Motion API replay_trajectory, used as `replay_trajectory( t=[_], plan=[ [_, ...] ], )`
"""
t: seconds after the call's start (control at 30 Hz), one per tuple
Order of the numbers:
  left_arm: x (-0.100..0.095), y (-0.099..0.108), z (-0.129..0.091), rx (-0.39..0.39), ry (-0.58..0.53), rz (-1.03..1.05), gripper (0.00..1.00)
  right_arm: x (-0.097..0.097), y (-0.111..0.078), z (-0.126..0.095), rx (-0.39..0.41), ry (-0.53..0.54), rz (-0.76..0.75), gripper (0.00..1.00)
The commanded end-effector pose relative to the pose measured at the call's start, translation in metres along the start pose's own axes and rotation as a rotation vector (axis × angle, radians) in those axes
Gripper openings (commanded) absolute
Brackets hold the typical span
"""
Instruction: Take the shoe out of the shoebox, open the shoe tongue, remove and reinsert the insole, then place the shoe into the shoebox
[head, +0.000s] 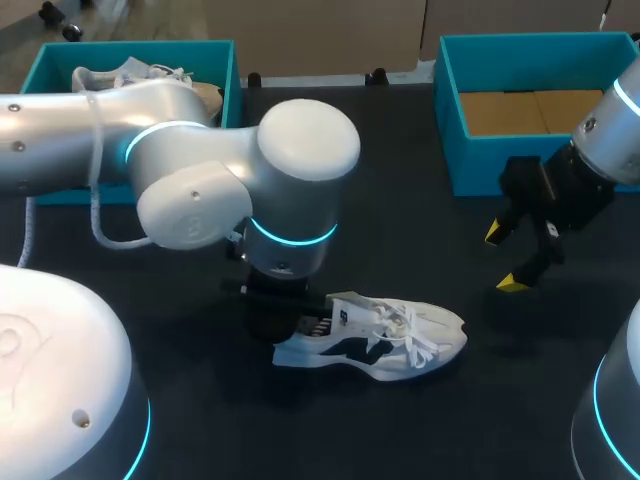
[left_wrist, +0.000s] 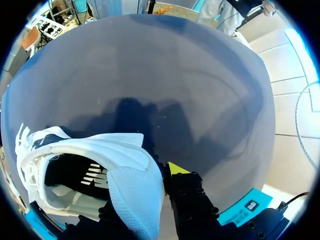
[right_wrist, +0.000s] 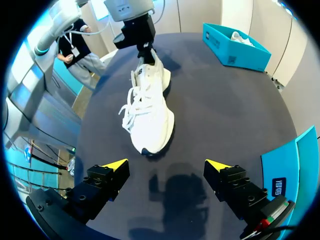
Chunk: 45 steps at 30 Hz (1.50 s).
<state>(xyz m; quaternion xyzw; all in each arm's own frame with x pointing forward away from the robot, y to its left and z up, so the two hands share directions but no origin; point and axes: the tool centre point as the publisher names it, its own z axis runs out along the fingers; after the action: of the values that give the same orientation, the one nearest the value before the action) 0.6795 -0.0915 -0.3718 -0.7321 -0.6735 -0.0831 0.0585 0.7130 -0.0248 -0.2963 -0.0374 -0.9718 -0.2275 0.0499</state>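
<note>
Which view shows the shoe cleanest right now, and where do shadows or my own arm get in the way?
Right wrist view: the toe and laces are evenly lit and unblocked, but the left gripper covers part of the heel end; the right gripper casts its shadow on the table short of the toe. Head view: the left arm hides the heel. Left wrist view: the heel fills the foreground, and a dark shadow lies on the table ahead.

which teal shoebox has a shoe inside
The back-left shoebox, behind my left arm: a white shoe lies in it. The back-right shoebox shows only its bare brown floor.
</note>
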Motion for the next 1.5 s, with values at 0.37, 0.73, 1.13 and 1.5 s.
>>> replay_trajectory(
  t=[0.37,0.73,1.13,1.5],
  plan=[
    [-0.021,0.015,0.015,0.023,0.026,-0.03,0.0,0.001,0.0,0.001,0.002,-0.002,0.0,1.0],
    [-0.024,0.019,0.024,0.014,-0.002,-0.009,0.0,0.001,0.0,0.001,0.002,-0.002,0.0,1.0],
    [-0.019,0.018,0.025,0.013,-0.051,0.026,0.3,0.001,0.0,0.001,0.002,-0.002,0.0,1.0],
    [-0.016,0.012,0.002,-0.015,-0.13,0.037,1.0,0.001,0.0,0.001,0.002,-0.002,0.0,1.0]
  ],
)
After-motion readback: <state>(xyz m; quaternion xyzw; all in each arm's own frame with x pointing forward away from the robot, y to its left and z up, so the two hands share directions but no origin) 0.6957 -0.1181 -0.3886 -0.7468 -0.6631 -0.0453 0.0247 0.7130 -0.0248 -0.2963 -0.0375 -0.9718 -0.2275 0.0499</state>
